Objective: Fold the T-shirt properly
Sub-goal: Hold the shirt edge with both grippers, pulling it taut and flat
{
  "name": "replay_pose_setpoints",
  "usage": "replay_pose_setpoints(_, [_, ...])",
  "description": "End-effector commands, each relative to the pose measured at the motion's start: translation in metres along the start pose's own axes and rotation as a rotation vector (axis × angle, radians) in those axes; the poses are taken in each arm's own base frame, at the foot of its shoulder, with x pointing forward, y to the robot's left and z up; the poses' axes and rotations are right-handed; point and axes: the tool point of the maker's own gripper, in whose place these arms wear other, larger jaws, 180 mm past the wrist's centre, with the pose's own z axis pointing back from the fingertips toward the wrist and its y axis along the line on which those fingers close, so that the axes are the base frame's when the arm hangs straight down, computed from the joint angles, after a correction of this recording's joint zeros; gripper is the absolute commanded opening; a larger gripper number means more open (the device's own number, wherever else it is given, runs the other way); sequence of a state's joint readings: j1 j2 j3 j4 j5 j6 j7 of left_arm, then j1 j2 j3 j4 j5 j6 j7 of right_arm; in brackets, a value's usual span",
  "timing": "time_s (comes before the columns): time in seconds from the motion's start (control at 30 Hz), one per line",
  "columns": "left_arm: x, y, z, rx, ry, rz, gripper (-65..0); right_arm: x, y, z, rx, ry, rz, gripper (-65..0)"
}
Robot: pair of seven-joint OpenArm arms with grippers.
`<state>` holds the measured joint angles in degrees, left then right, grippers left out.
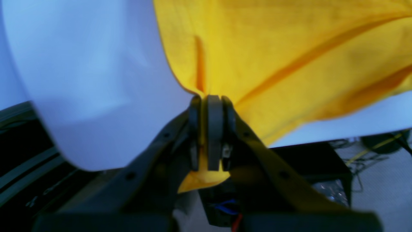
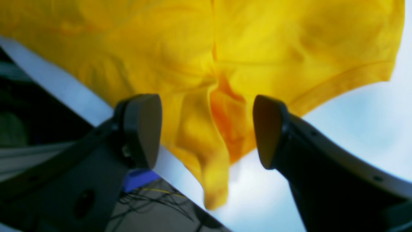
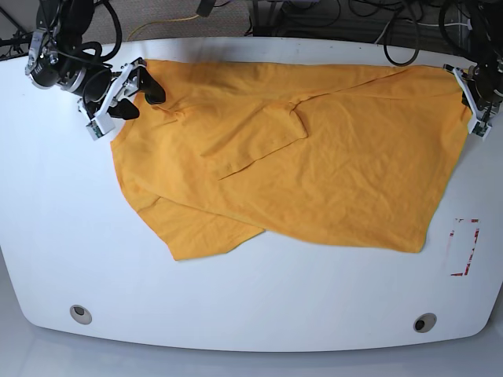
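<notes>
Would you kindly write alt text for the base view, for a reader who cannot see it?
An orange-yellow T-shirt lies spread and wrinkled across a white table, seen from above. The right gripper stands open at the shirt's upper-left corner; the left gripper is shut on its right edge.

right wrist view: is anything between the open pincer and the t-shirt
Nothing visible. The right pincer stands open with a hanging fold of the T-shirt directly between its pads, no other object in the gap. The left pincer is shut on the shirt's far edge.
</notes>
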<state>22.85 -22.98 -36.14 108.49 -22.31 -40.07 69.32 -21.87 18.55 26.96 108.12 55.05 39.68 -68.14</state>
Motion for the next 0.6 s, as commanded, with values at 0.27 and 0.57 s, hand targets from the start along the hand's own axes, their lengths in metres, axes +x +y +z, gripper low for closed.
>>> replay_pose_setpoints(0.27, [0.008,0.005,0.004,0.015,-0.024,-0.014,-65.0,-0.007,-0.008,-0.015,0.039,-0.019,-0.099,-22.8])
replay_pose_setpoints(0.57, [0.019,0.012,0.006,0.033,-0.055,-0.004,-65.0,-0.012,0.021,-0.035,0.114,-0.025,-0.130,-62.5])
